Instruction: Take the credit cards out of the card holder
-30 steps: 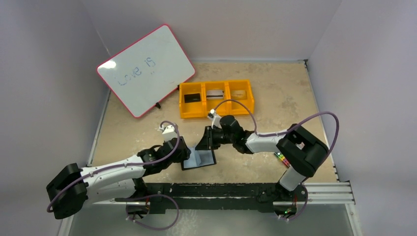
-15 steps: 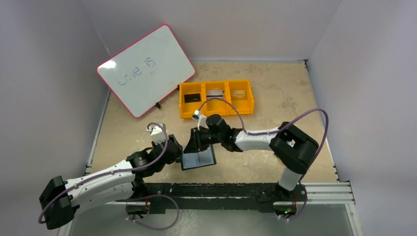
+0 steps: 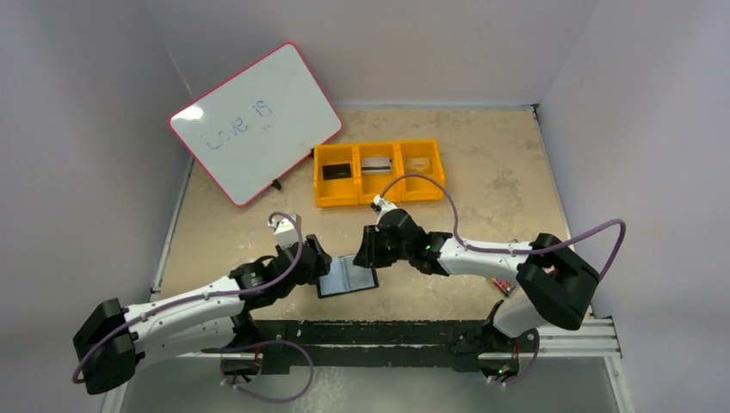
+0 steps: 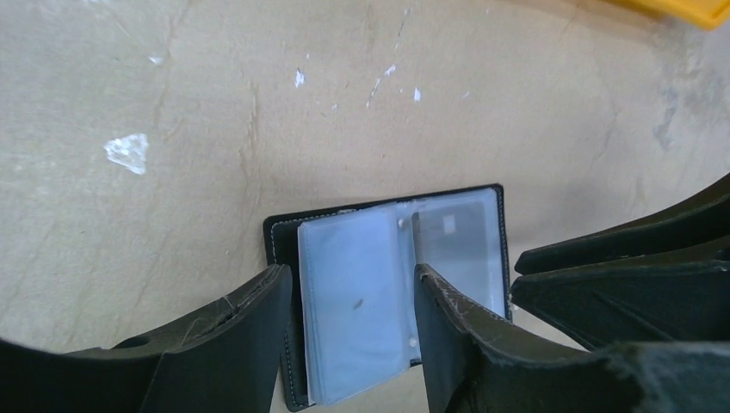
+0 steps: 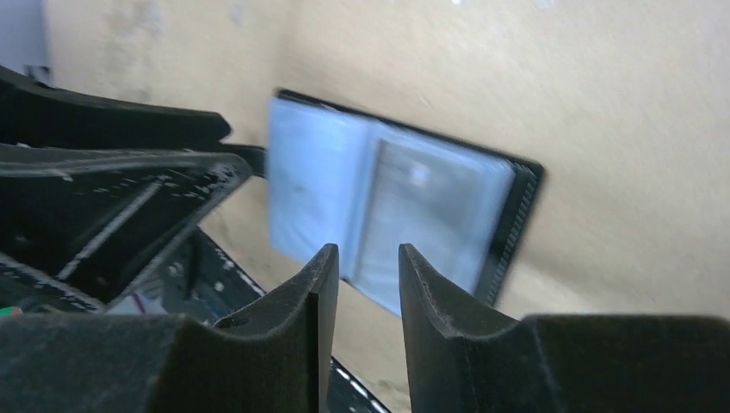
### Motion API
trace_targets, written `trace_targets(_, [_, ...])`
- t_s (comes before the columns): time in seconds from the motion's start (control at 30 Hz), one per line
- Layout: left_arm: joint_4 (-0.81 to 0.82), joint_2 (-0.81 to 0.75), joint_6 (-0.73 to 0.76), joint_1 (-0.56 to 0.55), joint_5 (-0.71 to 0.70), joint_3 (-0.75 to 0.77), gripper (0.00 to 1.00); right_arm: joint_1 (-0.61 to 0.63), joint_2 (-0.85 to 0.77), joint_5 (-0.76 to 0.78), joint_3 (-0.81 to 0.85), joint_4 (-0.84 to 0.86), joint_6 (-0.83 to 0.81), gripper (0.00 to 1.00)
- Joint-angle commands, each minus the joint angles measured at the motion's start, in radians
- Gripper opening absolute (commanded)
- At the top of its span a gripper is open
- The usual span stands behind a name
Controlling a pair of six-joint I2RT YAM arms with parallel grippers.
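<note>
Two arms reach low and inward, meeting over the open card holder (image 3: 349, 277). The left gripper (image 3: 320, 262) is half open and empty astride its left sleeve. The right gripper (image 3: 366, 249) is narrowly parted and empty above the right page. Credit cards (image 3: 337, 171) lie in the orange tray (image 3: 379, 200), across bare table (image 3: 499, 172) well beyond both.

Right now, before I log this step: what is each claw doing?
Left claw: open over the card holder, holding nothing.
Right claw: narrowly open, empty.
</note>
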Motion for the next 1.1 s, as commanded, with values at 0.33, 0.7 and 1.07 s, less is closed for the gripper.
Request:
trace_targets(0.33, [0.087,0.165,0.039,0.001,0.086,0.011,0.51,-0.002,0.045,0.054,-0.034,-0.015,0.035,0.38])
trace_targets(0.7, [0.134,0.208,0.056,0.002,0.126,0.005,0.38,-0.003,0.116,0.001,-0.008,0.063,0.023,0.32])
trace_targets(1.07, [0.142,0.207,0.055,0.001,0.128,0.003,0.33,-0.003,0.081,-0.033,0.018,0.081,0.015,0.2])
